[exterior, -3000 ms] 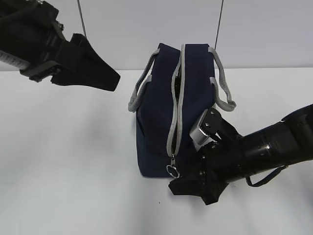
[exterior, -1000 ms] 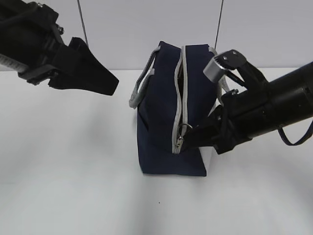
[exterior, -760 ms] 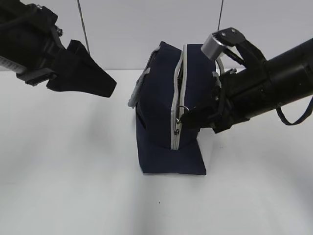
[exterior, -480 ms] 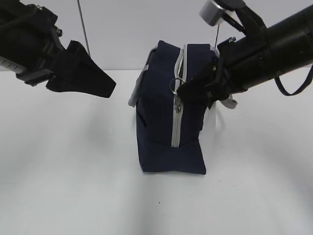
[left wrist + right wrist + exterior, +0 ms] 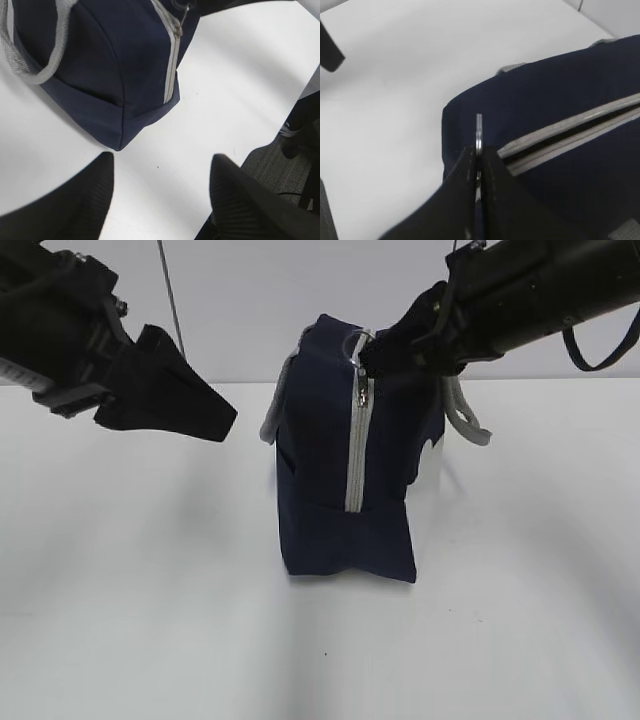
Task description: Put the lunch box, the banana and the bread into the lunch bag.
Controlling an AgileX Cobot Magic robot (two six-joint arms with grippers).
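- The right gripper (image 5: 477, 165) is pinched tight on the ring pull (image 5: 478, 131) of the zipper (image 5: 355, 455), up at the top corner of the lunch bag (image 5: 320, 470).
- The lunch bag stands on the white table (image 5: 150, 590), in the middle. It looks tipped a little, as if pulled by the ring.
- On the side of the bag that faces us, the zipper teeth are closed. Along the top, the right wrist view shows a dark gap between the two grey edges.
- So I think the zipper step is in hand. Things could still go in or out while the claw holds the ring.
- The left gripper (image 5: 160, 200) hangs well off to the left, above the table. Its two fingers are spread wide and hold nothing.
- I cannot see the lunch box, the banana or the bread anywhere. They may be in the bag, but I cannot tell.
- Next, the ring needs a steady pull along the zipper line, and the bag may slide or tip.
- The table is plain white, with a pale wall (image 5: 250, 300) behind it and grey floor past the edge.
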